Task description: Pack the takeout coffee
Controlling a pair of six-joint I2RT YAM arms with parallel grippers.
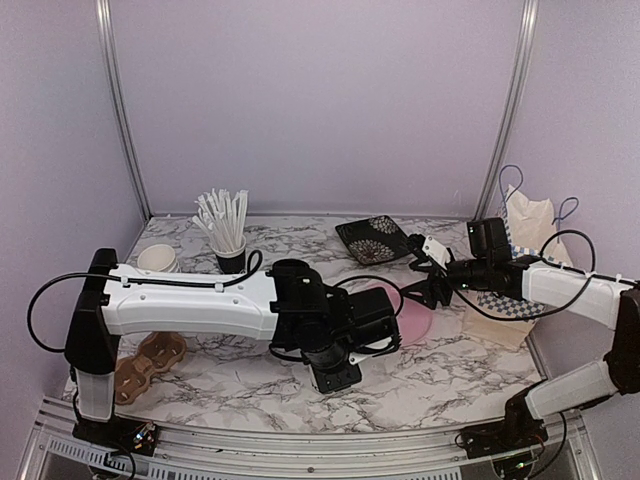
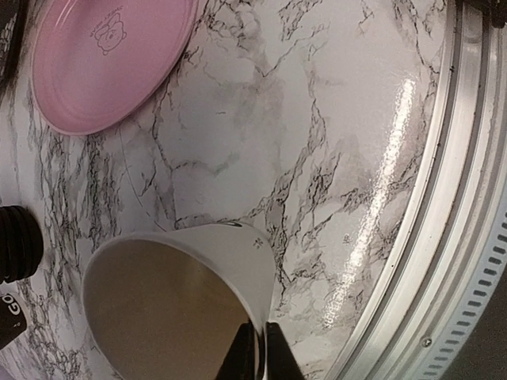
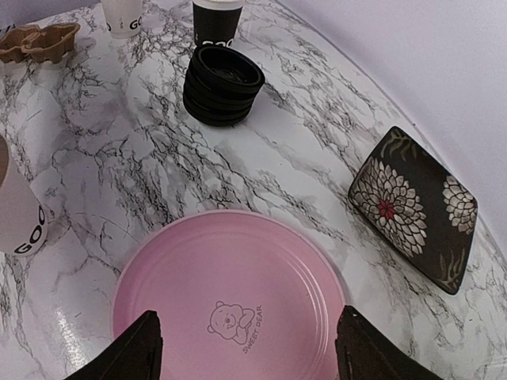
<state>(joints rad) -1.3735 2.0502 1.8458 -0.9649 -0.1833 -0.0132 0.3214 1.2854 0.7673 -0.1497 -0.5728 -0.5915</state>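
A white paper cup (image 2: 198, 269) stands on the marble, showing its tan inside, with my left gripper (image 2: 259, 348) shut on its rim, one finger inside and one outside. The same cup (image 3: 16, 214) shows at the left edge of the right wrist view. My right gripper (image 3: 249, 360) hangs open over a pink plate (image 3: 230, 293) with nothing between its fingers. A stack of black lids (image 3: 222, 83) sits beyond the plate. The brown cup carrier (image 1: 150, 360) lies at the near left. A paper bag (image 1: 522, 260) stands at the right wall.
A black cup holding white straws (image 1: 228, 250) and another white cup (image 1: 158, 260) stand at the back left. A black flowered dish (image 1: 372, 238) lies at the back centre. The table's metal front edge (image 2: 451, 237) runs close to the held cup.
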